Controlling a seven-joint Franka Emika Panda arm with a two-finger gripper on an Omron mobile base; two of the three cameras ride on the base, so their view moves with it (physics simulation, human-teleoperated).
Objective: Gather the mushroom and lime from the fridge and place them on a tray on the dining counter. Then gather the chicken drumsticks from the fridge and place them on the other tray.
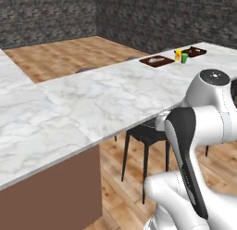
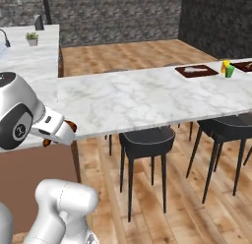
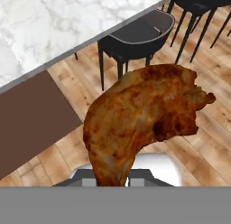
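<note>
— Looking along the hand, what has the two-finger gripper (image 3: 111, 180) got?

— Its fingers are drawn nearly together on the narrow bone end of a browned, roasted chicken drumstick (image 3: 144, 117). The meaty end juts away from the hand, out over open wooden floor. From the right base camera a brown bit of that drumstick (image 2: 70, 126) peeks past the white wrist, just beside the counter's near edge and above the level of its top.

— How does the long white marble dining counter (image 1: 106, 99) run?

— Its front edge crosses the hand view on a slant, with a reddish-brown side panel (image 3: 27, 123) dropping under it. Black bar stools (image 2: 146, 139) stand tucked along that edge, the nearest one close to the drumstick.

— And the trays?

— Two dark rectangular trays sit far down the counter, well apart from the gripper. The nearer tray (image 1: 157, 60) has something pale on it, too small to identify. The farther tray (image 1: 194, 51) lies beyond it; its contents are unclear. Between them stand small yellow and green objects (image 1: 181, 56).

— Room to move?

— Bare marble stretches from the near end to the trays. Wooden floor (image 2: 128, 53) lies open behind the counter up to a dark stone wall (image 2: 118, 14).
</note>
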